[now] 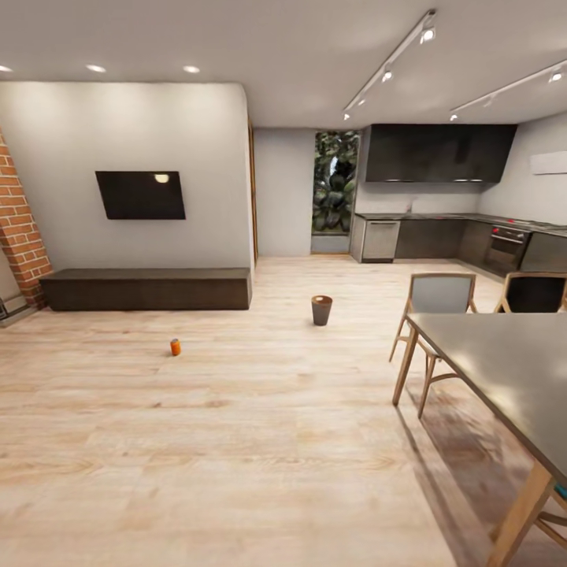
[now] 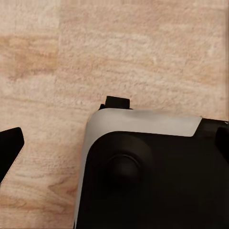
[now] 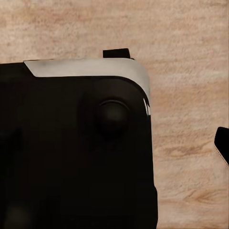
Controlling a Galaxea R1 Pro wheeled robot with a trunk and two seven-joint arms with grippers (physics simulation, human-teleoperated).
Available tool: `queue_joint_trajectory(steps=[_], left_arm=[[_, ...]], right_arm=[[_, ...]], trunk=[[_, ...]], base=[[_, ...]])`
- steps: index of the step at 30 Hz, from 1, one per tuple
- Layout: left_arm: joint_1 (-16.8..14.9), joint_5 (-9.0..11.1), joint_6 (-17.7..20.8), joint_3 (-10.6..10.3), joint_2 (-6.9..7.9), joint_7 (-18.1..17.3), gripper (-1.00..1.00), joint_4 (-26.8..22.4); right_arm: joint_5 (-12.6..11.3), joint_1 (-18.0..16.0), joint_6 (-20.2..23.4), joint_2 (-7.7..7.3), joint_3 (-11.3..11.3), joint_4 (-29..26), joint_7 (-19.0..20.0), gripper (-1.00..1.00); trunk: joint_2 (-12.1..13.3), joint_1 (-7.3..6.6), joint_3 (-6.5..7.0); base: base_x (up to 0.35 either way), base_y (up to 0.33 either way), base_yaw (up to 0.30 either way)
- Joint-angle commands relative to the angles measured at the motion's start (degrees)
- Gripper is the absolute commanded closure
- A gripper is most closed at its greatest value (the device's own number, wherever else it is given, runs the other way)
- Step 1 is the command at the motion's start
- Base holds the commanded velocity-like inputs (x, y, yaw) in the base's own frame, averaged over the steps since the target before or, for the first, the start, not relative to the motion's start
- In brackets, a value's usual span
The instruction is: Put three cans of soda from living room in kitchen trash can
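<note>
We look across a wide stretch of bare wood floor [image 1: 236,441]: one orange soda can [image 1: 176,347] stands upright in the open, near the long dark bench [image 1: 146,288], and the trash can [image 1: 321,310] stands upright, rim up, well apart from it toward the kitchen [image 1: 441,228]. A dining table [image 1: 504,370] and chairs [image 1: 438,303] crowd the right edge — the table is cut off by the frame. Both wrist views look down at floor past a dark robot body, with only slivers of black fingers [image 2: 10,150] at the borders — we cannot tell whether either hand is clenched or released.

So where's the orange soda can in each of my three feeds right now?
Head view: orange soda can stands on the wood floor, left of the trash can, in front of the dark bench.
Left wrist view: not in it.
Right wrist view: not in it.
Shared landmark: the wood floor.
</note>
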Motion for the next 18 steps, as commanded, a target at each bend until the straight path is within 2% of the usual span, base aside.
queue_joint_trajectory(steps=[1,18], left_arm=[[0.0,0.0,0.0,0.0,0.00,0.0,-1.00,0.0],[0.0,0.0,0.0,0.0,-0.04,0.1,-1.00,-0.2]], right_arm=[[0.0,0.0,0.0,0.00,0.0,0.0,0.0,-1.00],[0.0,0.0,0.0,0.08,-0.1,0.1,0.0,-1.00]], trunk=[[0.0,0.00,0.00],[0.0,0.00,0.00]], base=[[0.337,0.000,0.000],[0.337,0.000,0.000]])
